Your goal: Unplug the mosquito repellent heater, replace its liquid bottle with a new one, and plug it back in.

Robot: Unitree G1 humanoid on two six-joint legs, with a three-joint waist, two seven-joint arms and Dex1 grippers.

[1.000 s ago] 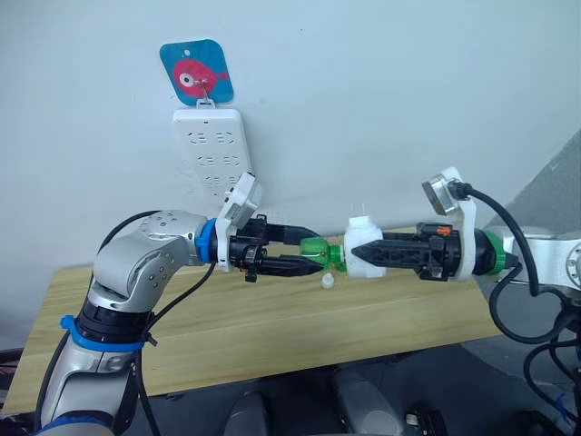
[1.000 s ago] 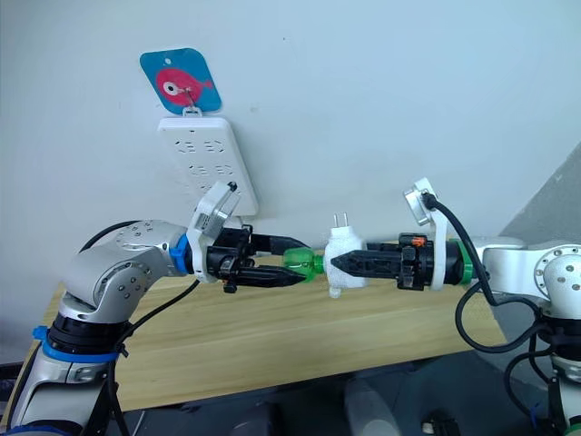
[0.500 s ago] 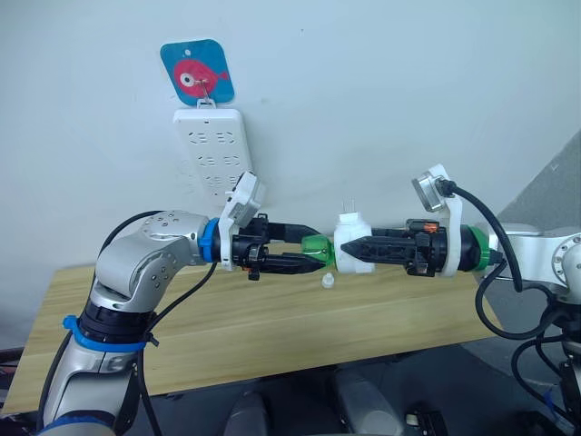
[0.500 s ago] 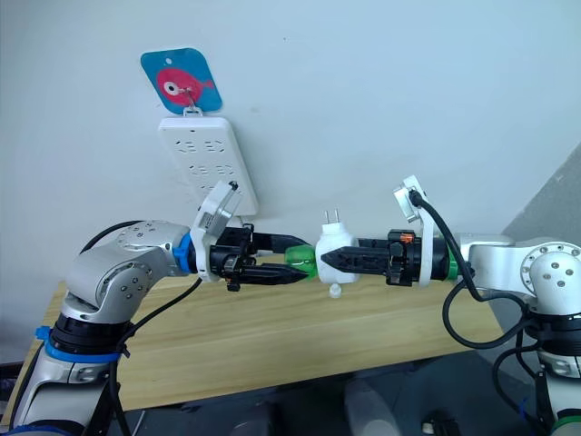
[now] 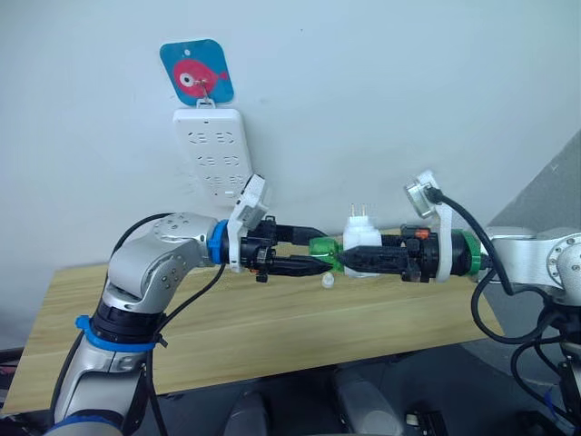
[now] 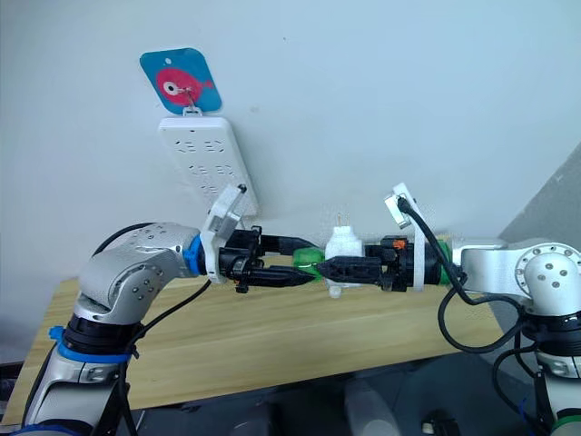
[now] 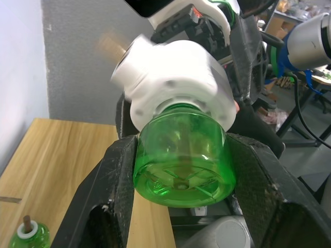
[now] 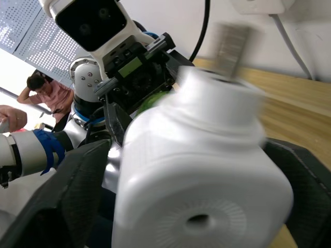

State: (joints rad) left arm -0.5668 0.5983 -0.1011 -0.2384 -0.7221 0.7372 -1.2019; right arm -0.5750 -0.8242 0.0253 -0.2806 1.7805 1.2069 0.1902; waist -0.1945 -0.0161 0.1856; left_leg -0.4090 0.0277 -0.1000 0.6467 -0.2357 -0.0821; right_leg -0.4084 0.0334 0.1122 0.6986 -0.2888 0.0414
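Right now both grippers meet in mid-air above the table [image 5: 272,336], in front of the wall. The left gripper [image 5: 313,257] has its two black fingers clamped on the sides of a green bottle [image 7: 181,163], one finger [image 7: 111,196] on each flank, with the bottle's base facing the wrist camera. The bottle's neck runs into the side of the heater [image 5: 361,247] facing the left gripper, so the joint itself is hidden inside the white shell. The right gripper [image 6: 331,266] is opening around the heater from the opposite side, fingers flanking its body; in the right wrist view the heater's domed face with its small dark hole [image 8: 199,219] fills most of the frame between the fingers, and its plug prongs are blurred. From the head views the prongs point up, away from both grippers.

Just below the left fingertips a small white-capped thing [image 5: 327,282] lies on the table; too small to make out. A second green bottle [image 7: 28,235] stands on the table, cut off at the edge of the left wrist view. Beyond the left wrist, on the wall, hangs the power strip [image 5: 216,156] under a fish tag [image 5: 196,73]. A person [image 8: 44,93] sits in the far background of the right wrist view
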